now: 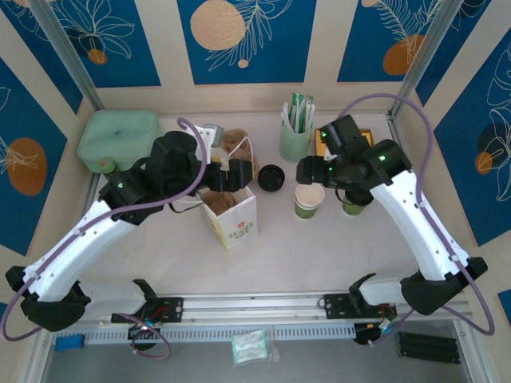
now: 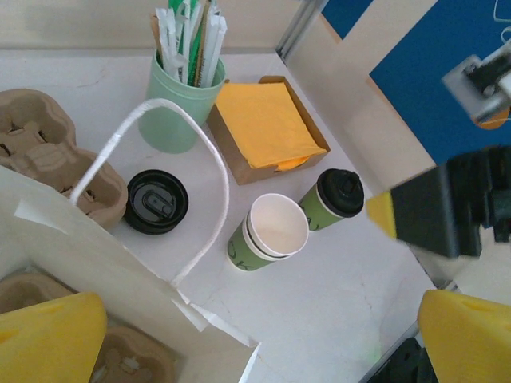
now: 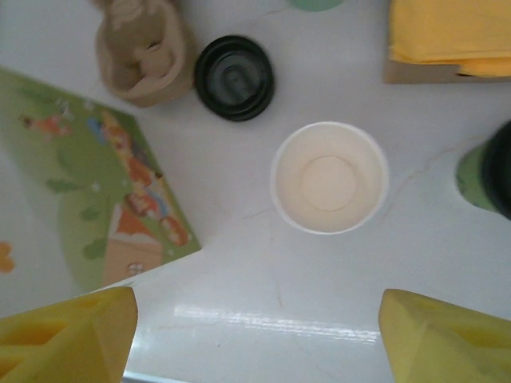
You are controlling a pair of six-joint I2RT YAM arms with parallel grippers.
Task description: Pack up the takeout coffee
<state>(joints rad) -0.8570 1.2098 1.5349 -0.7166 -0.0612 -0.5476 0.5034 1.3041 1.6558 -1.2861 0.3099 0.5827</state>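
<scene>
The takeout coffee point(image 2: 335, 198), a small green-banded cup with a black lid, stands upright on the table beside a lidless paper cup point(image 2: 271, 231). In the top view the coffee point(image 1: 354, 207) is partly hidden under my right arm. My right gripper point(image 3: 255, 335) is open above bare table, with the lidless cup point(image 3: 329, 177) just ahead and the coffee point(image 3: 491, 171) at the right edge. The left gripper point(image 2: 255, 343) is open over the mouth of the white paper bag point(image 2: 104, 303), holding nothing. The bag point(image 1: 231, 215) stands upright mid-table.
A loose black lid point(image 1: 271, 177) lies between the bag and the cups. Behind it stand a mint-green cup of sachets point(image 1: 295, 136), a box of yellow napkins point(image 2: 263, 128) and a cardboard cup carrier point(image 2: 48, 152). A green container point(image 1: 120, 140) sits at the back left.
</scene>
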